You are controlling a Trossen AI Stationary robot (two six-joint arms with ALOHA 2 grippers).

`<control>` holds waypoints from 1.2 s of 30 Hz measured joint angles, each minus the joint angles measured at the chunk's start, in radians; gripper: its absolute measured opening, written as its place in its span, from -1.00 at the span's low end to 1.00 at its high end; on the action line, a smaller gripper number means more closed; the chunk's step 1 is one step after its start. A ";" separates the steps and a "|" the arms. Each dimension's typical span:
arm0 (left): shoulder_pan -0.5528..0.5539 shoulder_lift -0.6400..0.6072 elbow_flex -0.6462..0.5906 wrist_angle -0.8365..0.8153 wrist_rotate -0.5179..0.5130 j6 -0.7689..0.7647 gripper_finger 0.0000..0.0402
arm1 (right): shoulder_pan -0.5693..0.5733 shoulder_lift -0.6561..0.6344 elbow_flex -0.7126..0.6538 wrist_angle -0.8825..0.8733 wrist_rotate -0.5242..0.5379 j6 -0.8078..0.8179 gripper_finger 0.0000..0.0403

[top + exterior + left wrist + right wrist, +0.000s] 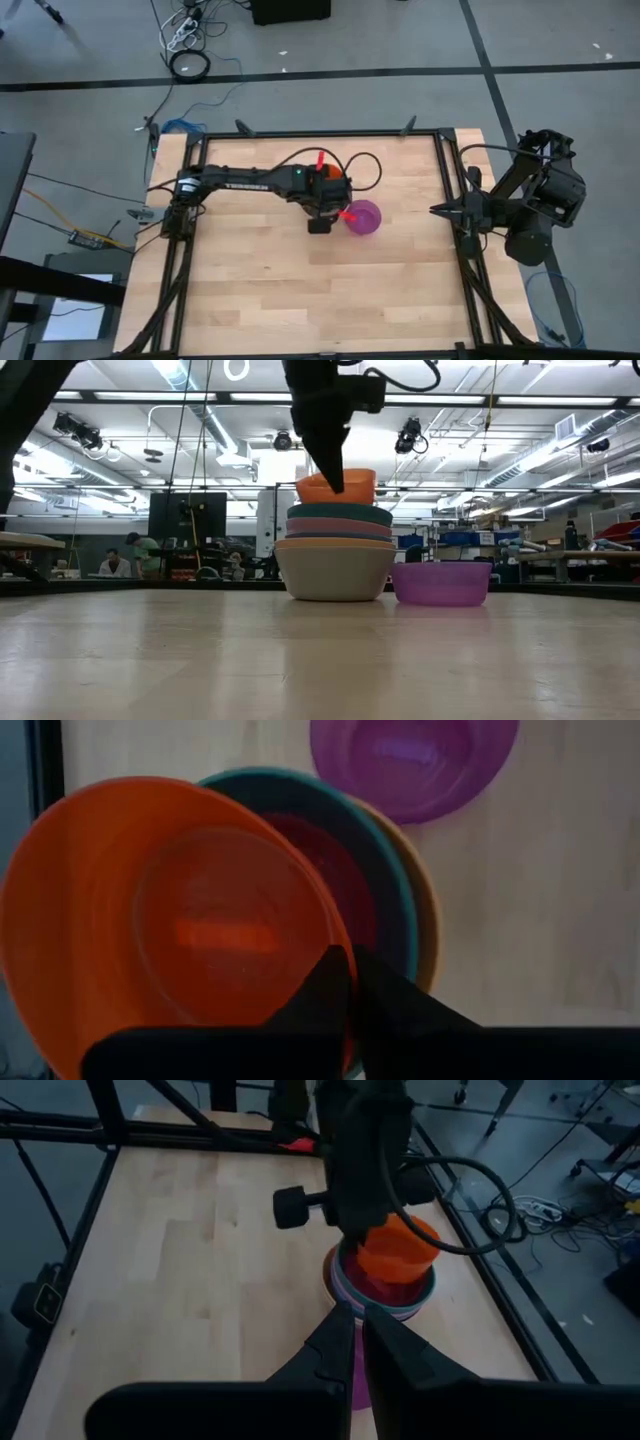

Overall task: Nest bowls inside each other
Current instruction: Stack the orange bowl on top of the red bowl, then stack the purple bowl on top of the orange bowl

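A stack of larger bowls (pixel 335 560) stands mid-table, grey-white at the bottom and teal (pixel 385 850) on top, with a dark magenta bowl (pixel 335 870) inside the teal one. My left gripper (pixel 347 982) is shut on a small red-orange bowl (pixel 335 488) just over the stack. A purple bowl (pixel 440 582) rests on its base on the table right beside the stack. My right gripper (pixel 437 210) waits shut at the table's right edge, holding nothing. My left gripper pinches the red-orange bowl's rim (pixel 335 952), one finger inside the bowl and one outside. The fingers come steeply from above. The bowl is tilted, low over the teal bowl; whether its underside touches the stack I cannot tell.
A black metal frame (pixel 440 180) borders the wooden table on its far, left and right sides. Bare wood lies toward the near edge and to the left of the stack.
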 joint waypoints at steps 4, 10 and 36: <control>0.008 0.000 -0.008 0.007 0.013 -0.017 -0.73 | 0.000 0.000 0.000 0.001 -0.001 -0.011 -0.92; 0.008 -0.001 -0.008 0.023 0.018 -0.051 -0.42 | 0.000 0.000 0.000 0.002 -0.002 -0.011 -0.92; -0.095 -0.246 -0.002 -0.121 -0.281 -0.243 -0.07 | -0.129 0.016 -0.148 0.088 -0.265 0.114 -0.91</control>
